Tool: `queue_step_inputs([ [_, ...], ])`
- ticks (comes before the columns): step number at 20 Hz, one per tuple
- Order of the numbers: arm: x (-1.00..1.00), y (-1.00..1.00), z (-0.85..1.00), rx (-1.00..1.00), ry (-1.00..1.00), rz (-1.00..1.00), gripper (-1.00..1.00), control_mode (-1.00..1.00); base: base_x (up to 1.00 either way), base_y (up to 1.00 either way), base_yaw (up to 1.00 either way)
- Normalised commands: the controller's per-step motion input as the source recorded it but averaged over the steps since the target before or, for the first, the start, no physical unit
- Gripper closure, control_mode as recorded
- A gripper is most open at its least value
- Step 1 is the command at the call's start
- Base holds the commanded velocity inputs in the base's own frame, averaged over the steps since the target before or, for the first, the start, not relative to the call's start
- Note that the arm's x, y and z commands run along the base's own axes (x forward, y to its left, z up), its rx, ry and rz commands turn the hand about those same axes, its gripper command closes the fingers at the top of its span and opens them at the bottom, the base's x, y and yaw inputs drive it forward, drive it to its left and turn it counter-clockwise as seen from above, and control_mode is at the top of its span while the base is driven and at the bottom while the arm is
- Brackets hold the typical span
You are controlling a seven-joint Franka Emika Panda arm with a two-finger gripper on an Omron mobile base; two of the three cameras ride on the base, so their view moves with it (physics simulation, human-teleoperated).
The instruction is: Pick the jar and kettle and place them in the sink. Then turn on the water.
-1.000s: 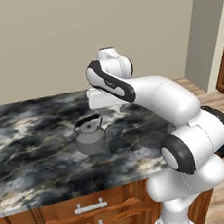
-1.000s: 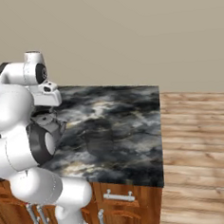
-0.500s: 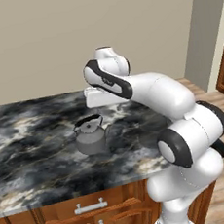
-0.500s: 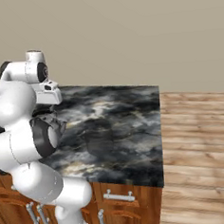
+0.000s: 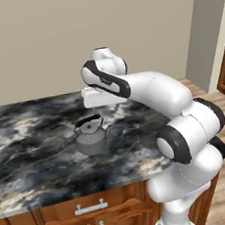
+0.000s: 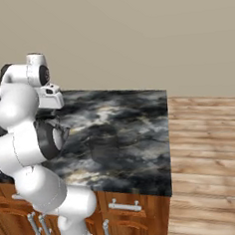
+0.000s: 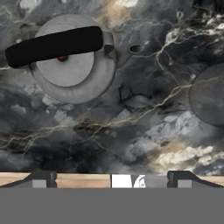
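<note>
One object of the task sits under the hand: the squat grey metal kettle [image 5: 91, 139] with its arched black handle [image 7: 54, 45], standing upright on the dark marbled stone counter [image 5: 35, 157]. Over the last second the white arm's elbow has swung and lifted a little, while the hand has stayed almost where it was, above and slightly beyond the kettle. That reads as a re-posing of the arm for a descent, not yet a reach; nothing has been picked, and no sink appears around the hand.

The two-finger gripper [image 7: 111, 177] points straight down at the counter, its jaws spread as wide as they go and holding nothing. In the hand view the kettle lies ahead of the jaws and off toward one fingertip, well apart from both tips, its handle running roughly parallel to the line between the jaws. A faint round dark patch [image 7: 209, 94] on the stone lies ahead of the other fingertip; it is the see-through jar. To grasp, the hand probably needs to shift over the handle and perhaps turn.
</note>
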Motion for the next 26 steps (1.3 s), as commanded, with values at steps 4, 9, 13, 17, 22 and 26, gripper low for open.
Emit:
queue_step_inputs([
  [4, 0.12, 0.24, -0.06, 0.00, 0.00, -0.04, -1.00, -1.00, 0.00, 0.00, 0.00],
  [9, 0.23, 0.27, -0.08, 0.00, 0.00, -0.09, -1.00, -1.00, 0.00, 0.00, 0.00],
  [13, 0.26, 0.27, -0.16, 0.00, 0.00, -0.17, -1.00, -1.00, 0.00, 0.00, 0.00],
  [17, 0.20, 0.12, -0.14, 0.00, 0.00, -0.18, -1.00, -1.00, 0.00, 0.00, 0.00],
  [22, 0.10, 0.02, -0.08, -0.02, 0.01, -0.17, -1.00, -1.00, 0.00, 0.00, 0.00],
  [26, 0.07, 0.00, 0.00, -0.06, 0.05, -0.17, -1.00, -1.00, 0.00, 0.00, 0.00],
])
